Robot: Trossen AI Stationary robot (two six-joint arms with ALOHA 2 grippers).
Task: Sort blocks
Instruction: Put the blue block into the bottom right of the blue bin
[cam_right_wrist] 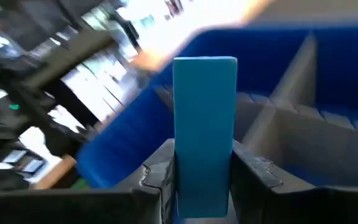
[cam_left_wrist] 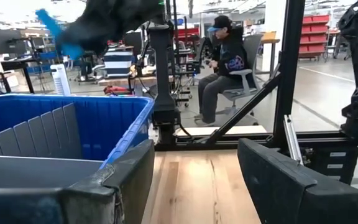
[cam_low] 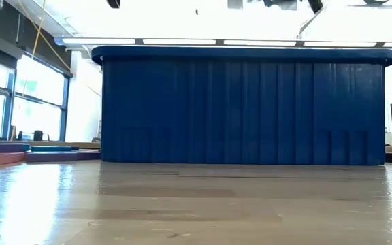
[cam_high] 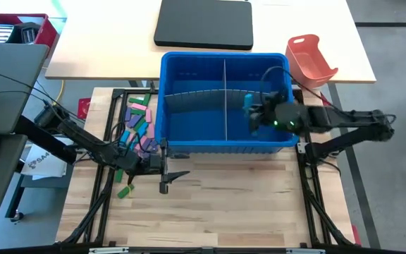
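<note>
Right gripper (cam_high: 249,113) is up over the right half of the big blue plastic divided bin (cam_high: 189,63), pinching a flat light-blue rectangular block (cam_right_wrist: 204,134) upright. Left gripper (cam_high: 177,176) sits spread and empty over the wooden table (cam_high: 224,204), with the rest of the green, pink and purple blocks (cam_high: 138,125) piled left of the bin.

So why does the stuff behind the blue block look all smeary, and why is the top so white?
Right wrist view: the blue block in the right tool is fairly sharp, while the room behind streaks with motion blur. Low view: glare whitens everything above the blue bin.
</note>
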